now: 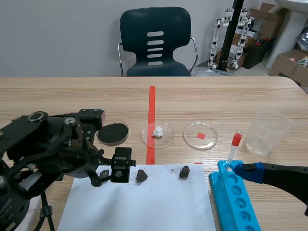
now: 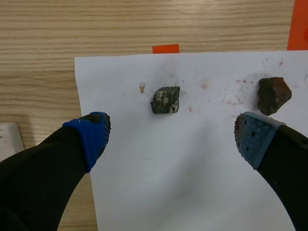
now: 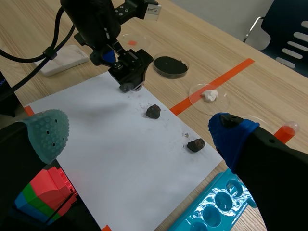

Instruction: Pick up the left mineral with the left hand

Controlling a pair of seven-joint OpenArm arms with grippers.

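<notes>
Three stones: in the scene view they lie in a row along the far edge of a white paper (image 1: 144, 204): left stone (image 1: 104, 172), middle stone (image 1: 141, 175), right stone (image 1: 184, 172).
Left gripper (image 1: 108, 176): hangs low over the paper's far left corner, close by the left stone.
Dishes: three sit in a row beyond the paper: a dark dish (image 1: 113, 132), a dish with a white lump (image 1: 158, 134) and a dish with a red scrap (image 1: 200, 136).
Rack (image 1: 236, 197): blue, just right of the paper, with a red-capped tube (image 1: 233, 149) standing in it.
Left wrist view, left stone: rests on the paper ahead of the gripper, in line with the gap between its fingers, untouched.
Left wrist view, gripper: spread wide, holding nothing; the middle stone lies just past one pad.
Right wrist view, right gripper (image 3: 139, 134): spread wide, holding nothing, above the paper's near side and the rack.
</notes>
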